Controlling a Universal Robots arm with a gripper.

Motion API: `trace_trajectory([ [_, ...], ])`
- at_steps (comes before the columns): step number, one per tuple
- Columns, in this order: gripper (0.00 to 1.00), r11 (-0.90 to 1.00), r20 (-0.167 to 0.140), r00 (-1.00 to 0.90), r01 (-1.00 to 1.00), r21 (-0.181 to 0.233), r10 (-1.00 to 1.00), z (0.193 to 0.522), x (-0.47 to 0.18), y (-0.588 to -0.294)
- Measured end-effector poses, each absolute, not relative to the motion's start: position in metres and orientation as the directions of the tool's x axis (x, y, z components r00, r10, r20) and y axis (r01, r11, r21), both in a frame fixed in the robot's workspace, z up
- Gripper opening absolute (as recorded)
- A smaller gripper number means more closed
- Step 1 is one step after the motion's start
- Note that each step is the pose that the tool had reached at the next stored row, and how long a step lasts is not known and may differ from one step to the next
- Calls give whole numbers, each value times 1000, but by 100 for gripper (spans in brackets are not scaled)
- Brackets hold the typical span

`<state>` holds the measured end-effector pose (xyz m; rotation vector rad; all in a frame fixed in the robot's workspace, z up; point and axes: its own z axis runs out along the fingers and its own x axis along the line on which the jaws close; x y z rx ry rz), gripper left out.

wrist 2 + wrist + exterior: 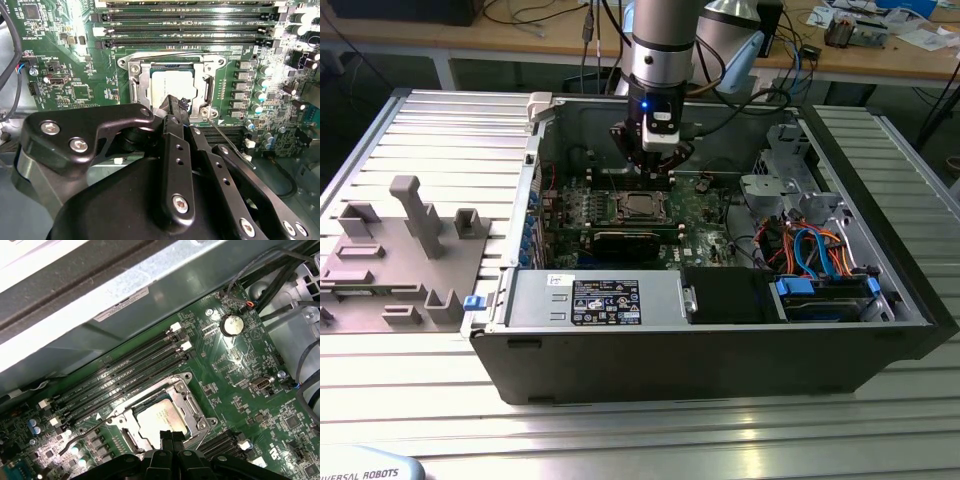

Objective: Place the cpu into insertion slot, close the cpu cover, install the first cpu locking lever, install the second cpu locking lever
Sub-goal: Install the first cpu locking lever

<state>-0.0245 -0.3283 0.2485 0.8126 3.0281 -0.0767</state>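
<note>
I see the green board (235, 370). The cpu (160, 417) lies flat in its square spot, with the shiny cpu cover (192, 407) around its edge. My pincer (172, 435) hangs just beside the cpu, its two black tips pressed together. A thin wire lever (91, 430) sticks out near the long black slots (130, 377).

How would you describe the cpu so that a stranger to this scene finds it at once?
Look inside the open computer case at the green circuit board, beside the long black memory slots. The cpu is the flat square in the shiny metal frame; its plain silver-grey top sets it apart.
</note>
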Motion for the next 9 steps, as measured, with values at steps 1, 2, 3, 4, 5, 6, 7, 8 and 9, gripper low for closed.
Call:
trace_trajectory([
  [1, 11, 865, -18, -866, 499, -46, 499, 248, -24, -328],
  [2, 11, 866, -18, -868, 497, -46, 497, 248, -24, -328],
  [3, 11, 867, -18, -868, 496, -46, 496, 248, -24, -328],
  [4, 11, 868, -18, -869, 495, -46, 495, 248, -24, -328],
  [5, 11, 868, -18, -870, 494, -46, 493, 248, -24, -328],
  [6, 11, 869, -18, -870, 492, -46, 492, 248, -24, -328],
  [7, 11, 870, -18, -871, 491, -46, 491, 248, -24, -328],
  [8, 11, 871, -18, -872, 490, -46, 490, 248, -24, -328],
  [9, 11, 872, -18, -873, 488, -46, 488, 248, -24, -328],
])
